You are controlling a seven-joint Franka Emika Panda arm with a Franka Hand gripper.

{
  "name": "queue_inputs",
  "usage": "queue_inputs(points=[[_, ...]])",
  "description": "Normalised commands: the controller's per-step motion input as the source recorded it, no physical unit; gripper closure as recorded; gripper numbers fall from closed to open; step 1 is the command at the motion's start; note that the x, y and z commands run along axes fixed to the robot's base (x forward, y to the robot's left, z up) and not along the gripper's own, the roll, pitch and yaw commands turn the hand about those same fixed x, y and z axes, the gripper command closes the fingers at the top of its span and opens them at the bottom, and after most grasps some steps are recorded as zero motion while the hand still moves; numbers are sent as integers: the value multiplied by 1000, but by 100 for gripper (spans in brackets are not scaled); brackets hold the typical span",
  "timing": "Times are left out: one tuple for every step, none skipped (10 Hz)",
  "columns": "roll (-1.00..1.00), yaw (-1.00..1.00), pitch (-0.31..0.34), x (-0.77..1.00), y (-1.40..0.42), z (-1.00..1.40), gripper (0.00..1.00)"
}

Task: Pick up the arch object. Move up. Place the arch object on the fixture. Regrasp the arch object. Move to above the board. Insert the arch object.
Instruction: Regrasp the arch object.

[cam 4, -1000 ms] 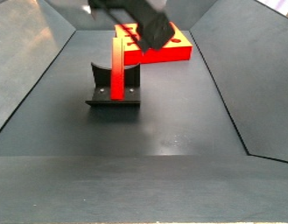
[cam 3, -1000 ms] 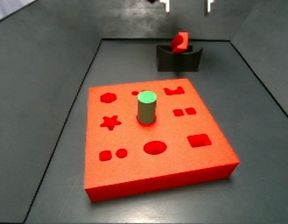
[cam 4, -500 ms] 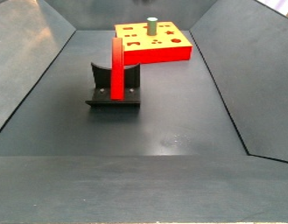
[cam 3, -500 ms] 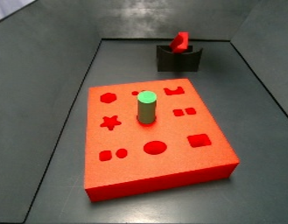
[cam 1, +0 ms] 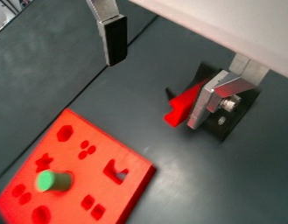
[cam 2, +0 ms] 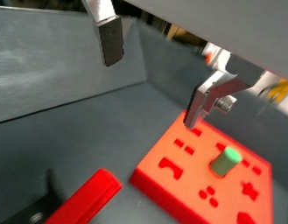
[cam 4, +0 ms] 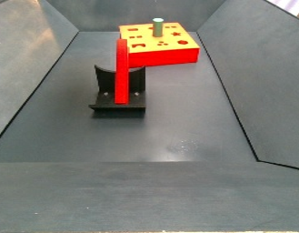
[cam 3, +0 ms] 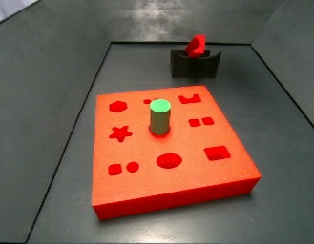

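The claw point(cam 1: 165, 72) hangs high above the floor, released and holding nothing: in both wrist views its two flat silver fingers point(cam 2: 108, 37) stand well apart with only open air between them, and neither side view catches it at all. The arch object point(cam 4: 123, 69) sits on the fixture point(cam 4: 116, 100), a long bright red bar leaning up out of the dark bracket's notch; in a side view it shows as a small red shape point(cam 3: 197, 45) poking above the black block point(cam 3: 197, 64) at the far end of the dark floor point(cam 3: 70, 114). In a wrist view the red piece point(cam 1: 181, 103) lies across the fixture point(cam 1: 220, 122) almost under one finger point(cam 1: 222, 98), though well below it, and in a wrist view a stretch of the same red bar point(cam 2: 90, 197) appears beside the board point(cam 2: 181, 166). The board point(cam 3: 172, 151) rests flat on the floor, well apart from the fixture, its top cut with a star, circles, squares and an arch-shaped hole. A green cylinder peg point(cam 3: 159, 116) stands upright in one of the holes near the board's middle, and it shows too from above in a wrist view point(cam 1: 52, 181).
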Motion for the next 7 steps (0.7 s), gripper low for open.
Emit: queue_inputs(points=[[1000,19,54,-16,-26,17,0],[1000,20,51,-14,-21,20,0],[1000,20,49,-10,-24,14,0],[1000,21,46,0,-22,8,0],[1000,23,43,9,-20,8,0],[1000,24,44,12,-17,9,0],[1000,26,50,13,-18,9,0]])
